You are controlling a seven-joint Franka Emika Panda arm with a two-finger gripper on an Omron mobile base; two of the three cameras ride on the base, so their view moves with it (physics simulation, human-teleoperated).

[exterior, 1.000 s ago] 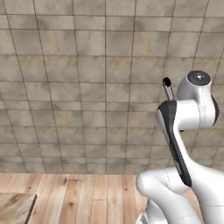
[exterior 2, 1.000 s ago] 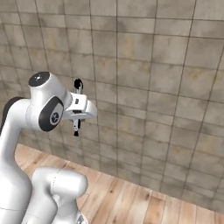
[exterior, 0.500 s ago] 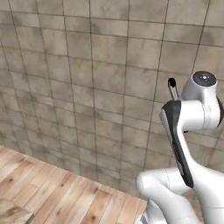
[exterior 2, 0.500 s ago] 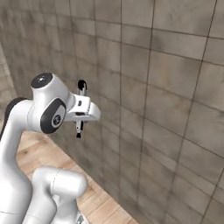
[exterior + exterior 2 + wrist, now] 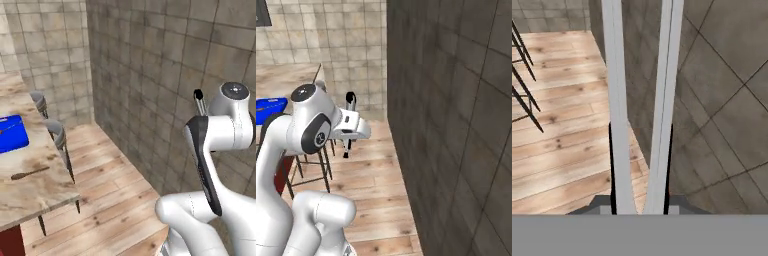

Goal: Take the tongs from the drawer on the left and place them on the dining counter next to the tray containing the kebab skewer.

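My gripper (image 5: 640,172) is shut on the tongs (image 5: 617,100), whose two silver arms run up between the dark fingers (image 5: 612,165). The tongs' black end (image 5: 198,94) sticks up beside the arm's white wrist. From the right base view the tongs (image 5: 349,100) pass upright through the gripper (image 5: 347,141). The dining counter (image 5: 35,187) lies at the far left with the blue tray (image 5: 12,135) on it. The same tray (image 5: 268,107) shows behind the arm. The kebab skewer lies on the tray. The drawer is out of view.
A brown wooden spoon (image 5: 29,173) lies on the counter nearer than the tray. Two bar stools (image 5: 59,137) stand along the counter's edge. A tiled wall (image 5: 165,75) runs close on the right, with wooden floor (image 5: 115,200) between it and the counter.
The whole picture has swung: the base has turned, so the counter, tray and stools now show at the left. The tongs stay in the shut gripper, held as before.
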